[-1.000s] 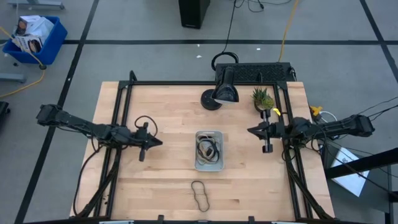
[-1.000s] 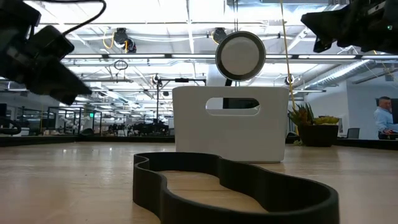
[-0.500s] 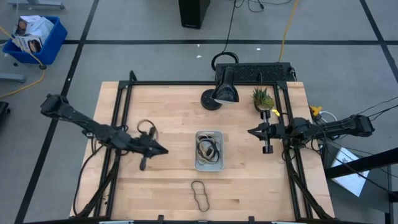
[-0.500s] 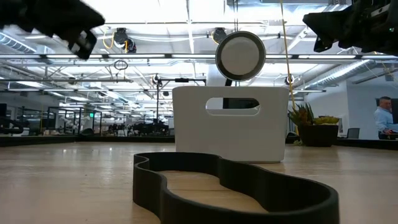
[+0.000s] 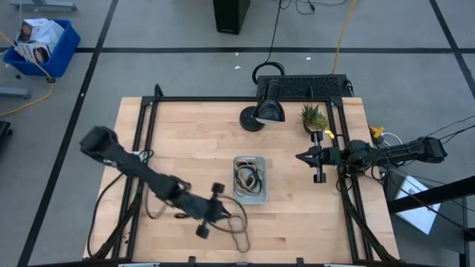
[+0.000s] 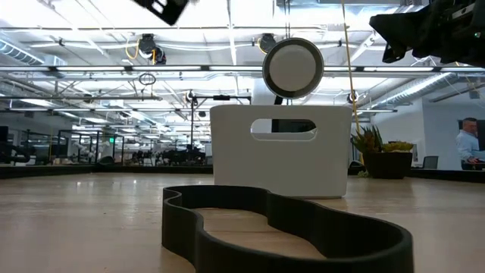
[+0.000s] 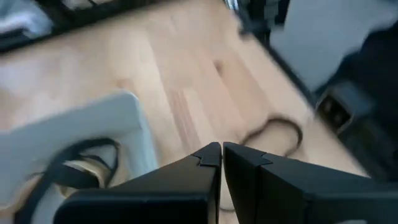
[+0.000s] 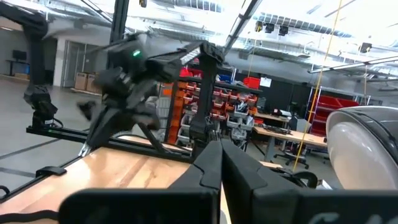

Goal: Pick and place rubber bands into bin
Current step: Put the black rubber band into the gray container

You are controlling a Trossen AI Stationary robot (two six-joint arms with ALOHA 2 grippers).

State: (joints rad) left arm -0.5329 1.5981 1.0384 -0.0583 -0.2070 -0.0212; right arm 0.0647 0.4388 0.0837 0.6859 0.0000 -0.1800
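My left claw [image 5: 223, 213], fingers pressed together, hangs low centre above 1 dark rubber band [image 5: 238, 232] on the tabletop [image 5: 193, 148] just below the bin [image 5: 249, 179], so I should open before descending, and only the high and left wrist views show bands already lying inside it.
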